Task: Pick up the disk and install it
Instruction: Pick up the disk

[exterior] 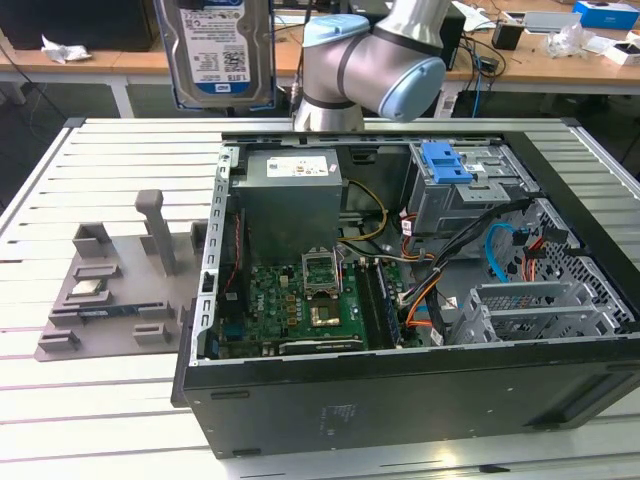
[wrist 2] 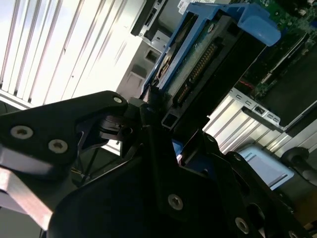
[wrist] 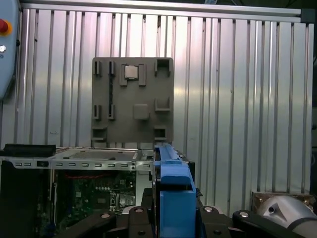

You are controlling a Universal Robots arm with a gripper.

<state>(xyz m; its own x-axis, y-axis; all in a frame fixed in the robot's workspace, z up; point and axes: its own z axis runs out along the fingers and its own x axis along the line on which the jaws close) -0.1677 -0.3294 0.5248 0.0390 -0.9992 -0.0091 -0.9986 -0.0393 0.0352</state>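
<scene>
Closest in, the gripper (wrist 2: 159,111) was clamped on the disk (wrist 2: 213,54) at its blue-framed edge. The disk hung aloft, clear of the open computer case (exterior: 400,400).

Open case (exterior: 400,410) on the slatted surface (exterior: 90,430); power supply (exterior: 290,200) inside it, grey fixture (exterior: 120,312) beside it (chip (exterior: 88,291) seated).

A slatted aluminium tabletop (exterior: 110,150) spreads across the foreground, its ribs glaring white under bright light toward the exterior view's left. Behind it runs a wooden desk (exterior: 100,62) on white legs, with dark floor (exterior: 30,110) beneath and crumpled paper (exterior: 62,48) and a blue box (exterior: 605,14) on top.
</scene>
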